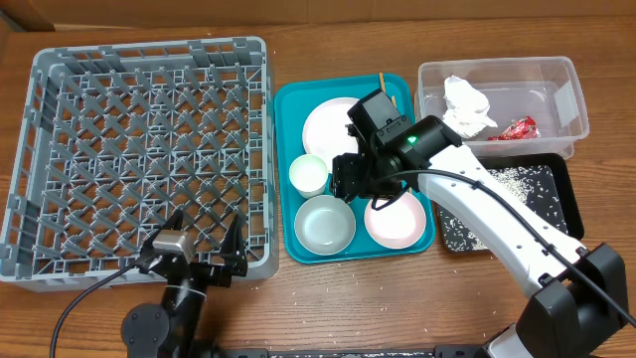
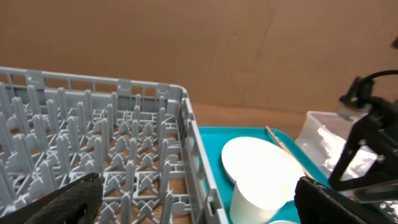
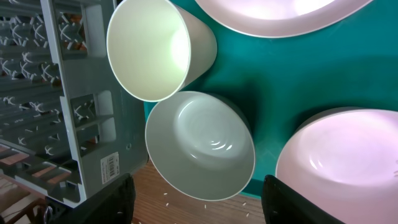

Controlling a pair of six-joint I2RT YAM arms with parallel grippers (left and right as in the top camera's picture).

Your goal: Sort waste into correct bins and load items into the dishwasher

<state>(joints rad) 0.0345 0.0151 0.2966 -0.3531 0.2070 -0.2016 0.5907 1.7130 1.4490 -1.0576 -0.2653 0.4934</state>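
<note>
Hovering partly open and empty, right hand (image 3: 202, 194) overlooks cup (image 3: 152, 50) and bowl (image 3: 199, 146) beside rack (image 3: 68, 106).

You are looking at a brown wooden table (image 1: 328, 298) with thin grain lines running across it. At its far edge stands a plain brown cardboard wall (image 2: 217, 50) with a few soft creases. The light is even and bright, and shadows on the wood are faint.

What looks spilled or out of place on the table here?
A few loose rice grains lie on the wooden table beside the teal tray, near a white bowl, outside the black tray that holds the rest.
</note>
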